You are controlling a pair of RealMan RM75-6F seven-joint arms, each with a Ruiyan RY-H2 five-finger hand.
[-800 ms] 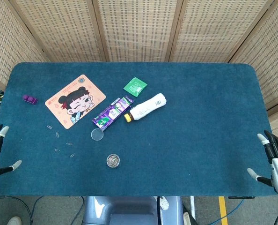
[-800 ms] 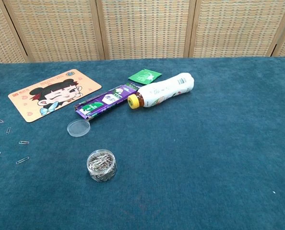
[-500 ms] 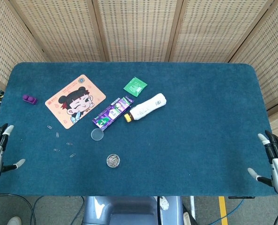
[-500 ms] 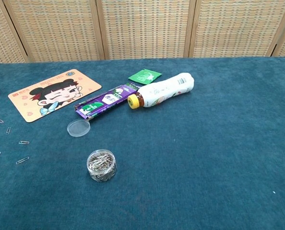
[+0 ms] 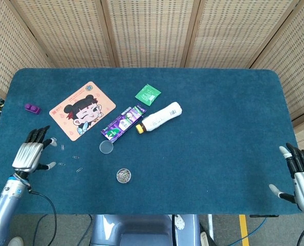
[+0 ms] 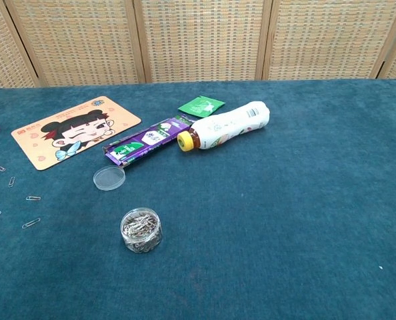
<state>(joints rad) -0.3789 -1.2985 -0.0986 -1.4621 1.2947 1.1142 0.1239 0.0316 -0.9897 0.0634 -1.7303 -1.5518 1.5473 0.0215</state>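
My left hand (image 5: pixel 31 152) hovers open over the table's left front area, fingers spread, close to several loose paper clips (image 5: pixel 62 148). At the table's right front corner my right hand (image 5: pixel 300 173) is open and holds nothing. A small round jar of paper clips (image 5: pixel 123 176) (image 6: pixel 141 230) stands near the front edge, with its clear lid (image 5: pixel 106 147) (image 6: pixel 109 178) lying flat behind it. Only a bit of my left hand's fingertips shows in the chest view, at its left edge.
A cartoon-face card (image 5: pixel 82 110) (image 6: pixel 75 131) lies at the left. Beside it are a purple box (image 5: pixel 123 122) (image 6: pixel 148 141), a white bottle with yellow cap (image 5: pixel 160 117) (image 6: pixel 223 126), a green packet (image 5: pixel 148 94) (image 6: pixel 201 106) and a purple block (image 5: pixel 32 108).
My left hand has moved in from the table's left edge to above the cloth near the loose paper clips. The right hand has barely shifted.
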